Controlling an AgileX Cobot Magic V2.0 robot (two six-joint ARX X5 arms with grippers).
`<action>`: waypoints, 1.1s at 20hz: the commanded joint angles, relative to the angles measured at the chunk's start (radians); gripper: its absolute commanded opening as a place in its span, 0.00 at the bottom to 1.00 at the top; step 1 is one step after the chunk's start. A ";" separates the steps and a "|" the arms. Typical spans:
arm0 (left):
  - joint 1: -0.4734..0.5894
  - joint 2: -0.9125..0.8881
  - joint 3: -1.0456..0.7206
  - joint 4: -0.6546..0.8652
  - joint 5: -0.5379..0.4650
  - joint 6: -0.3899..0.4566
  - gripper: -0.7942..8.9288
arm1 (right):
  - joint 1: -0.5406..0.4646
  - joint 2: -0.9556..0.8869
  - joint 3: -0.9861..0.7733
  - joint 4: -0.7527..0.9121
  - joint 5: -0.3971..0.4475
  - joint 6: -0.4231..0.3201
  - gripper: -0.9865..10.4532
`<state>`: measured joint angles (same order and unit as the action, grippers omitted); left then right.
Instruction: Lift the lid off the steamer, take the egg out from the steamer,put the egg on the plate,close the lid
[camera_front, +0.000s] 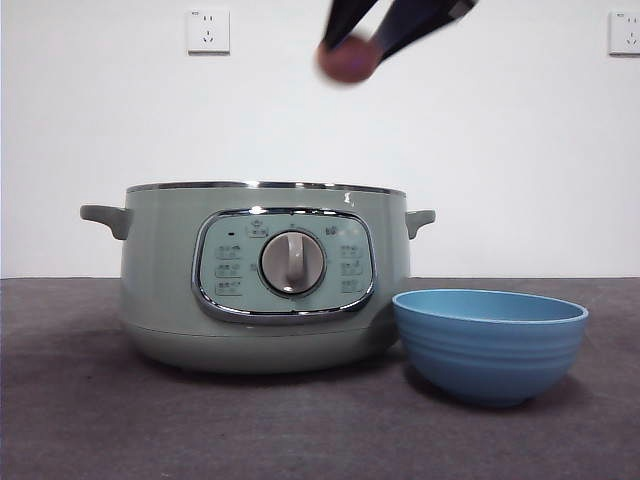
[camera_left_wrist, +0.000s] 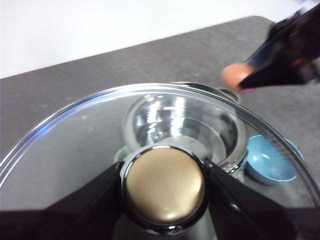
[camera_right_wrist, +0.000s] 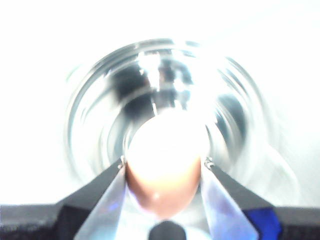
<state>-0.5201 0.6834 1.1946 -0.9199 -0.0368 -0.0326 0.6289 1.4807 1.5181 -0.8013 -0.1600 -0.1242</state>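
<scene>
The sage-green steamer stands open on the table, its steel inside showing in the left wrist view and the right wrist view. My right gripper is shut on the brown-orange egg and holds it high above the steamer's right half; the egg also shows in the right wrist view and the left wrist view. My left gripper is shut on the knob of the glass lid, held above the steamer. The blue plate sits right of the steamer.
The dark grey table runs to a white wall with two sockets. The plate stands close against the steamer's right side and also shows in the left wrist view.
</scene>
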 joint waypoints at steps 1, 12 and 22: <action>-0.004 0.048 0.005 0.121 0.049 0.030 0.07 | -0.023 -0.072 -0.009 -0.117 0.032 -0.005 0.08; -0.010 0.379 0.005 0.411 0.175 0.045 0.07 | -0.100 -0.200 -0.476 -0.001 0.018 -0.005 0.08; -0.010 0.509 0.005 0.539 0.177 0.046 0.07 | -0.100 -0.077 -0.721 0.349 -0.032 -0.001 0.08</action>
<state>-0.5270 1.2007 1.1946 -0.4335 0.1345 0.0002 0.5289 1.3956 0.8074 -0.4572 -0.1886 -0.1238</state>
